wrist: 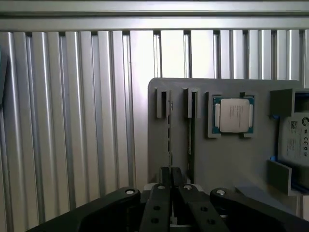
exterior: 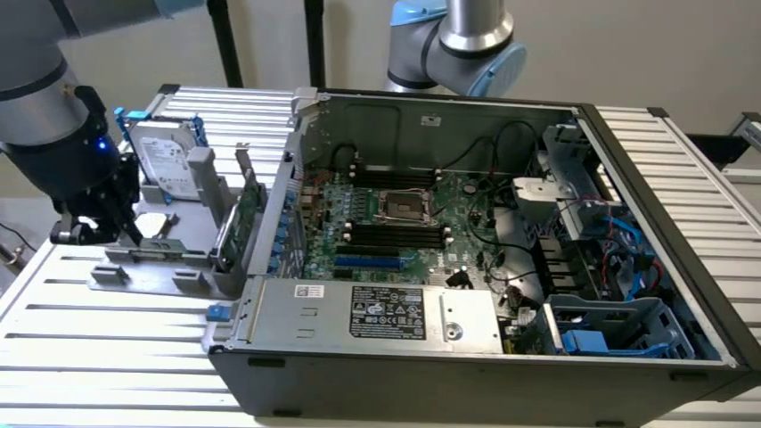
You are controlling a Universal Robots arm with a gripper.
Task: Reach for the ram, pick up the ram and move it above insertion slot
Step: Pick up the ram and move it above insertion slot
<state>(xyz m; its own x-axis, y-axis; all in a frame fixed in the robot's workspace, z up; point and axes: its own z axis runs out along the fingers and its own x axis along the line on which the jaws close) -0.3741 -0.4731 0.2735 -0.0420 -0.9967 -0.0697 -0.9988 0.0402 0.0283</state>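
Note:
The ram [wrist: 170,133] is held on edge above the grey fixture plate [wrist: 159,145], so it appears as a thin dark line. My gripper [wrist: 170,173] hangs right over it, jaws drawn together with the stick's near end pinched between the black fingers [wrist: 160,193]. In the exterior view the gripper [exterior: 113,234] sits low over the fixture [exterior: 143,267] on the exterior view's left. The open computer case [exterior: 476,348] lies to the right, with black memory slots [exterior: 398,236] beside the processor socket [exterior: 398,207].
A second thin stick [wrist: 191,128] stands in the slot beside the ram. On the same fixture are a processor chip [wrist: 234,116], a hard drive [exterior: 167,160] and a taller green card [exterior: 246,223]. Cables and a drive cage [exterior: 618,325] fill the case's right side.

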